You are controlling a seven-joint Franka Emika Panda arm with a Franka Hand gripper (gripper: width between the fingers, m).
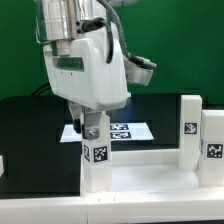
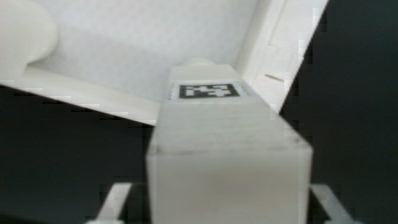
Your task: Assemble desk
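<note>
The desk's tabletop panel (image 1: 145, 175) lies flat at the front, also in the wrist view (image 2: 143, 40). A chunky white leg (image 1: 95, 165) with a tag stands upright on its corner at the exterior view's left. My gripper (image 1: 92, 132) is right above it, pointing down. In the wrist view the leg (image 2: 222, 130) fills the middle, and my gripper (image 2: 221, 185) straddles its top end. One finger (image 2: 121, 200) shows a thin dark gap to the leg, and the other finger (image 2: 326, 200) lies at its edge. Two more legs (image 1: 190, 130) (image 1: 213, 148) stand at the exterior view's right.
The marker board (image 1: 130, 130) lies on the black table mat (image 1: 30, 130) behind the held-over leg. A small white part (image 1: 3, 165) shows at the exterior view's left edge. In the wrist view another upright leg (image 2: 294, 40) stands beyond the panel.
</note>
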